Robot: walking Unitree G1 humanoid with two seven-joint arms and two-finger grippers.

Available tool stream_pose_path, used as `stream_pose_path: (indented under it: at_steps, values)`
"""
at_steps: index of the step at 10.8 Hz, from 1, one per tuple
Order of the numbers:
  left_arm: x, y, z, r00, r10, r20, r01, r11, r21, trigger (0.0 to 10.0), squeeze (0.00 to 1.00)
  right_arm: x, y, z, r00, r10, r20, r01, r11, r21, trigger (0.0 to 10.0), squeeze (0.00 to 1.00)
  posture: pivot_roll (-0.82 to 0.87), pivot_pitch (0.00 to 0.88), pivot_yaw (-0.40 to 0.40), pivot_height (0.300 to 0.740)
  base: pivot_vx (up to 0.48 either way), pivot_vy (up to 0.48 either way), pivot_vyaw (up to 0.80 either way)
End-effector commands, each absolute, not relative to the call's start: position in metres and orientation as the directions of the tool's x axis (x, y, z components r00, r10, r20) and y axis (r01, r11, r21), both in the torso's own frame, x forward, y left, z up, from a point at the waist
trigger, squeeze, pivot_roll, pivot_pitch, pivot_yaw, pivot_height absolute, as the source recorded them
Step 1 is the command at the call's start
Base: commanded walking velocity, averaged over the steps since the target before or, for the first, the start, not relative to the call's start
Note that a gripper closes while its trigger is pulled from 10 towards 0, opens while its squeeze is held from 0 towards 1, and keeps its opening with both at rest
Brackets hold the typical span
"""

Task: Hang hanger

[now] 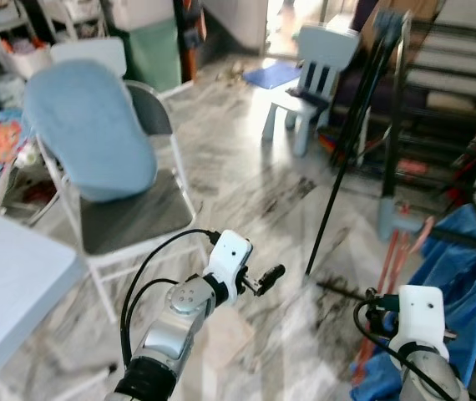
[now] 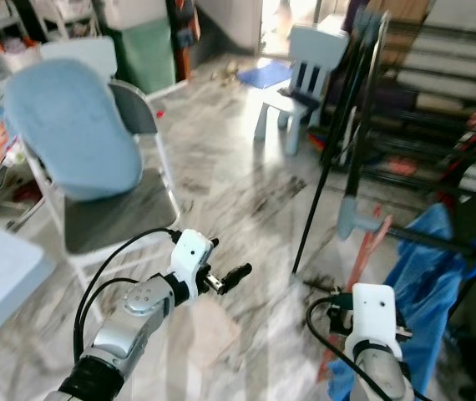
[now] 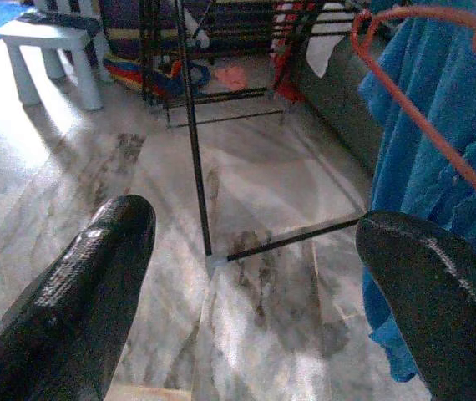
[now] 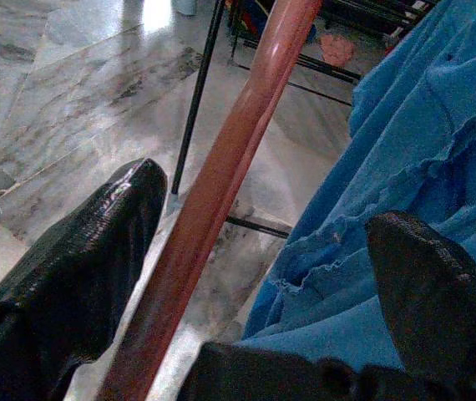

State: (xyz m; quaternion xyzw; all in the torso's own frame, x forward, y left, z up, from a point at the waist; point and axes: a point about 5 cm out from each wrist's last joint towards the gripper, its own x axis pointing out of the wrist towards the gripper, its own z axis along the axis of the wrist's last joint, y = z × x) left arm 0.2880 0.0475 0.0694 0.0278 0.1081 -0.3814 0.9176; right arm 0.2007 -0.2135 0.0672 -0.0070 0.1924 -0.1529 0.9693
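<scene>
An orange-red hanger (image 4: 221, 167) carries a blue garment (image 1: 463, 276) low on my right, beside a black drying rack (image 1: 388, 83). One bar of the hanger passes between the fingers of my right gripper (image 4: 263, 200), close to one finger (image 4: 96, 242). Those fingers stand wide apart, and blue cloth (image 4: 422, 125) lies against the other. The white right wrist (image 1: 417, 313) is close beside the hanger (image 1: 388, 251). My left gripper (image 1: 271, 274) is raised over the marble floor and points toward the rack. Its fingers (image 3: 96, 267) are open with nothing between them.
A folding chair (image 1: 129, 217) with a blue cushion stands at the left, beside the corner of a white table (image 1: 12, 284). A pale blue child's chair (image 1: 313, 67) is farther back. A slanting black rack pole (image 1: 338, 167) reaches the floor ahead.
</scene>
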Motion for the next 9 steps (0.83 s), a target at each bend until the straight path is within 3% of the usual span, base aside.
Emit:
stream_pose_path:
  at_steps: [1, 9]
  values:
    - [0.2883, 0.0482, 0.067, 0.687, -0.686, -0.239, 0.704, 0.71, -0.013, 10.0, 0.0, 0.2014, -0.2132, 0.0683, 0.883, -0.303, -0.359, 0.296, 0.952, -0.075, 10.0, 1.0, -0.03, 0.0, 0.008, 0.74, -0.398, 0.0, 0.0]
    - [0.2916, 0.0454, 0.0639, 0.702, -0.666, -0.253, 0.692, 0.722, 0.022, 10.0, 0.0, 0.1961, -0.2108, 0.0588, 0.88, -0.269, -0.391, 0.258, 0.963, -0.082, 10.0, 1.0, -0.03, 0.0, -0.028, 0.74, -0.447, 0.0, 0.0]
